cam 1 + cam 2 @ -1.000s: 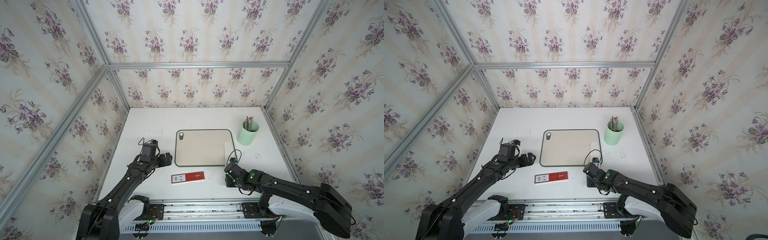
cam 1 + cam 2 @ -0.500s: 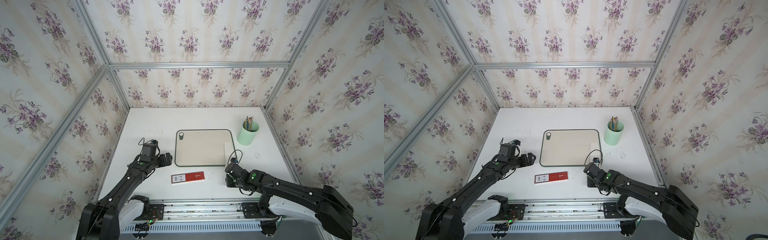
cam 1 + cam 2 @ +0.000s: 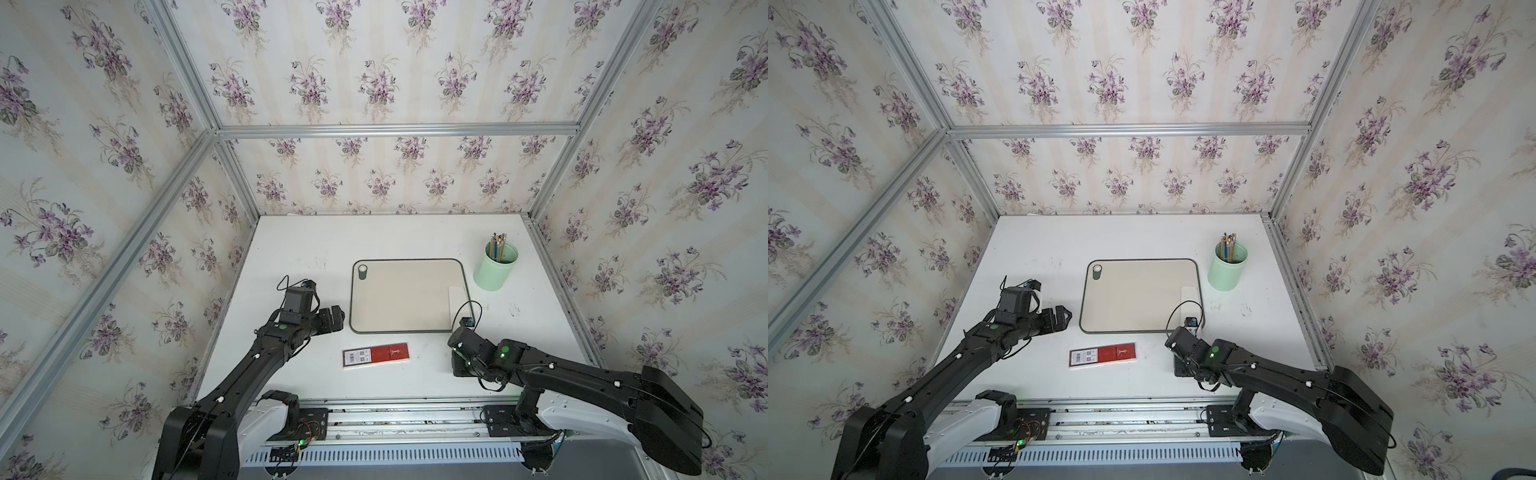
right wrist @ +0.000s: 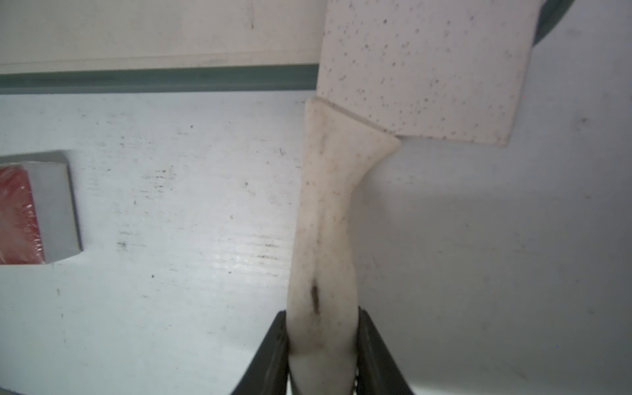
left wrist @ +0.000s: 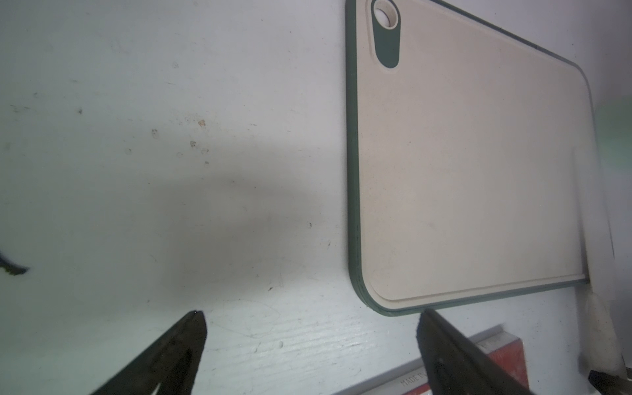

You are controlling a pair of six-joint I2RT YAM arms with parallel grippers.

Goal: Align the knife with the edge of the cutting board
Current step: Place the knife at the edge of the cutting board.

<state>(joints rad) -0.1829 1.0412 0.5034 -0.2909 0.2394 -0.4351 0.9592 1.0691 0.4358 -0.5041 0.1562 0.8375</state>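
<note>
The beige cutting board [image 3: 403, 295] [image 3: 1138, 295] with its dark green rim lies flat mid-table in both top views. The off-white knife [image 4: 325, 222] has its speckled blade [image 3: 457, 303] [image 3: 1189, 300] lying on the board's right side by the near right corner. Its handle reaches past the board's near rim [image 4: 154, 78] over the table. My right gripper [image 4: 323, 313] is shut on the handle's end. My left gripper [image 5: 311, 314] [image 3: 334, 318] is open and holds nothing. It hovers low over the table just left of the board's near left corner [image 5: 372, 301].
A flat red box with a barcode label [image 3: 375, 354] [image 3: 1102, 355] lies on the table in front of the board, between the two arms. A pale green cup of pencils [image 3: 495, 266] [image 3: 1227, 266] stands off the board's far right corner. Flowered walls enclose the table.
</note>
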